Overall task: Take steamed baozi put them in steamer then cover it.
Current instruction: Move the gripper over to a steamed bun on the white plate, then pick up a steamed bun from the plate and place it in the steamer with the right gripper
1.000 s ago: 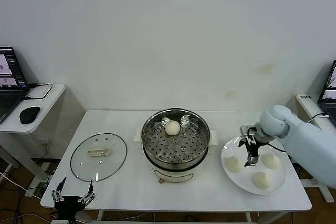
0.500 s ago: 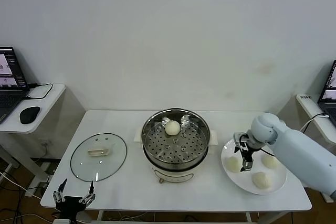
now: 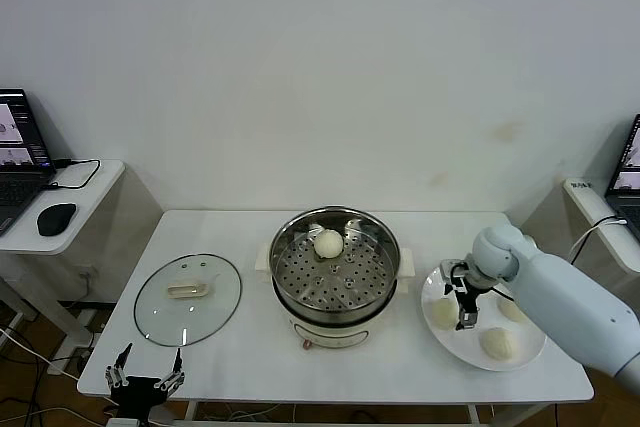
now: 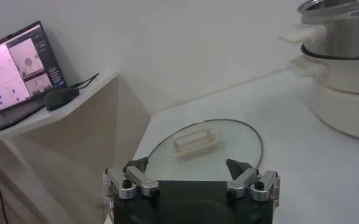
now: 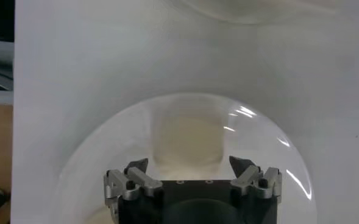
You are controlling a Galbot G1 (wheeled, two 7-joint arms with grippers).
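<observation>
Near the desk's (image 3: 250,367) right edge, the right pincer (image 3: 453,294), fingers apart, hovers over a cream-white round bun (image 3: 443,315) on the flat white plate (image 3: 512,359); no writing is readable.

Right arm extended, left arm parked.
Right gripper (image 3: 461,308) points downward with its jaws spread wide and nothing between them. Left gripper (image 3: 146,379) hovers above the near bench edge, jaws likewise spread wide.

The head camera looks forward and down over the whole white rectangular table (image 3: 330,367). The left wrist camera sits above the table's near edge, facing the round clear glass lid (image 4: 205,149). The right wrist camera looks closely down, apparently onto the flat white plate (image 5: 94,146). Both overlap the head view.
</observation>
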